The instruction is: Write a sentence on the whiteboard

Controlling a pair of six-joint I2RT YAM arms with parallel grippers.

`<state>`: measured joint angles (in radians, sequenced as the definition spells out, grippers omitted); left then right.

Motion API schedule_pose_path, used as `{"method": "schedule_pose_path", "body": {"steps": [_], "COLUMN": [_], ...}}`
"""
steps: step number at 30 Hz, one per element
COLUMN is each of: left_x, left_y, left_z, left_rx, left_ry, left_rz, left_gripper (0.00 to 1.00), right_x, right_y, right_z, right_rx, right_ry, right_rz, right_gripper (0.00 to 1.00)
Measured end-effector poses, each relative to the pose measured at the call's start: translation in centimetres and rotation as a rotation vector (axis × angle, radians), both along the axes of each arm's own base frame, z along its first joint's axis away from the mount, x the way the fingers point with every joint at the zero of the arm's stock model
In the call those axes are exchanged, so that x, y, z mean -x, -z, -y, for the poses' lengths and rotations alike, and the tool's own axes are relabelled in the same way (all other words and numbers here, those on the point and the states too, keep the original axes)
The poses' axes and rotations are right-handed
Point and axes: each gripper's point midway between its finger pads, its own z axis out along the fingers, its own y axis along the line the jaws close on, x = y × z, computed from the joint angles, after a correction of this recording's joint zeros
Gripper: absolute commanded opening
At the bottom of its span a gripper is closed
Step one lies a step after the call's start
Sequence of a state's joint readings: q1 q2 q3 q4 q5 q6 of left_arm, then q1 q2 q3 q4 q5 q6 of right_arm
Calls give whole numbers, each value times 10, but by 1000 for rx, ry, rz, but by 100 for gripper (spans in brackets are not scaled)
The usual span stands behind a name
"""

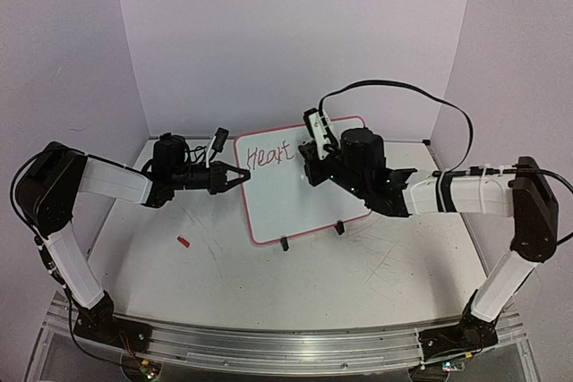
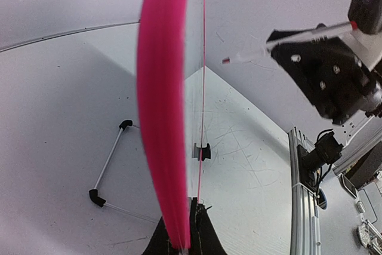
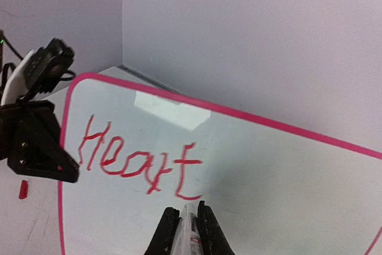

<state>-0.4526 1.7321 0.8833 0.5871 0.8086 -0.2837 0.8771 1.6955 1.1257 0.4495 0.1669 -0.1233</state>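
**The whiteboard** [image 1: 300, 207], pink-rimmed with rounded corners, stands tilted on its 2 black clip feet [image 1: 284, 243] at mid-bench [image 1: 224, 284]. It bears 1 red word [image 3: 140, 159] near its top edge, reading roughly "Heart", and the rest of its face is blank. The left gripper [image 1: 238, 176] pinches the board's left rim, apparently to steady it against writing pressure. The right gripper [image 1: 311, 149] is clamped on a white marker [image 2: 286, 43] poised at the last letter, tip contact not discernible, and a red cap [image 1: 183, 241] lies apart on the bench.
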Motion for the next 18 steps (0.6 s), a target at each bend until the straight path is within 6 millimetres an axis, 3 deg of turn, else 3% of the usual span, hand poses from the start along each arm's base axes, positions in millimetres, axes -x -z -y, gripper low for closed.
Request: {"method": "schedule_pose_path", "body": {"steps": [7, 13, 18], "left_x": [1, 1, 1], "left_y": [0, 0, 0], "left_z": [0, 0, 0], "left_rx": [-7, -10, -10], "left_ry": [2, 4, 4], "left_rz": [8, 14, 14], "left_gripper": [0, 0, 0], "right_x": [-22, -28, -29], "right_y": [-29, -28, -25], "right_z": [40, 46, 38], "right_rx": [-47, -50, -51], "right_ry": [76, 76, 43], "right_rz": [40, 36, 26], "right_gripper": [0, 0, 0]}}
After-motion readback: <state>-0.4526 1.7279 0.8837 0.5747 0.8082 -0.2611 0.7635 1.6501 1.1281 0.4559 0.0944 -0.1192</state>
